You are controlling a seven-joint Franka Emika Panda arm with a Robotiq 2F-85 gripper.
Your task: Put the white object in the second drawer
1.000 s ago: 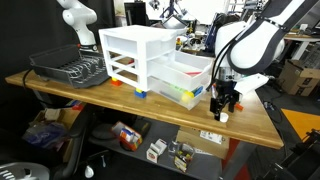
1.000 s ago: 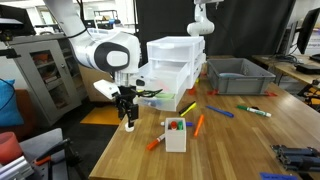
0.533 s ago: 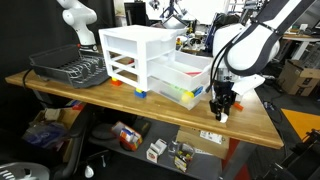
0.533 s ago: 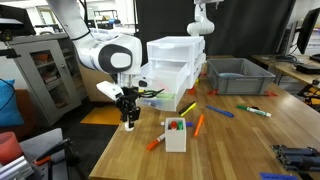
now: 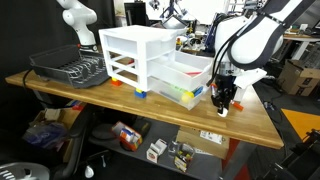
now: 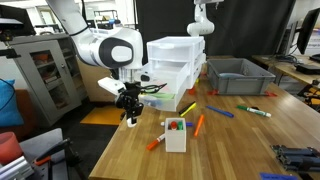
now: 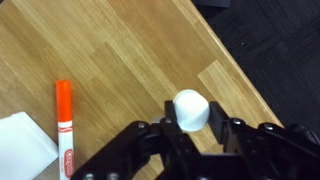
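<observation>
The white object, small and round, sits between the two black fingers of my gripper, which press on both its sides. The gripper is shut on it and holds it a little above the wooden table near the table's edge, as both exterior views show. The white object pokes out below the fingertips. The second drawer of the white three-tier unit stands pulled out, just beside the gripper. Below it, the lowest drawer is also out and shows yellow-green items.
An orange marker lies on the table beside a white item with red parts. More markers are scattered further on. A dark dish rack and a grey bin stand beyond the drawer unit. The table edge is close.
The jaws have shut on the white object, and the gripper has moved slightly sideways.
</observation>
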